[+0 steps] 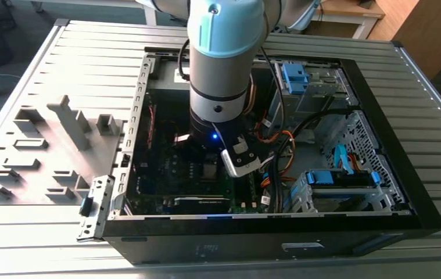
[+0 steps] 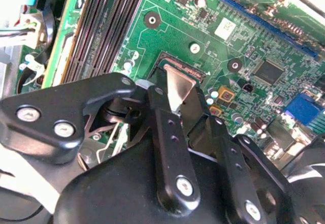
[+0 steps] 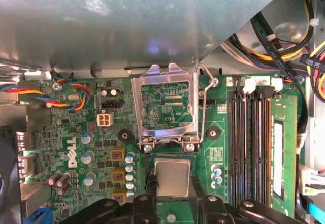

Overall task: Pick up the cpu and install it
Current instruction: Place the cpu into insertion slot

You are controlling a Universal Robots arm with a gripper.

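The cpu [image 3: 172,176] is a small square chip with a dull silver top, and my gripper [image 3: 172,184] is shut on it, a black finger [image 3: 151,187] on each side. It sits low over the dark socket [image 2: 163,61] on the green motherboard [image 3: 76,132]; I cannot tell whether it rests in it. The socket's metal load plate [image 3: 165,104] stands flipped open beside it, its lever [image 3: 204,102] raised. In the second wrist view the cpu [image 2: 179,86] shows between the fingers [image 2: 165,117] of the gripper [image 2: 177,99]. My arm [image 1: 220,87] reaches down into the open computer case [image 1: 406,221].
Black memory slots [image 3: 251,142] run close beside the socket. Cable bundles [image 3: 284,36] hang near the case's metal wall [image 3: 127,26]. Capacitors [image 3: 89,158] stand on the board. Blue drive brackets [image 1: 294,75] sit in the case. A grey fixture tray [image 1: 42,157] lies at the exterior view's left.
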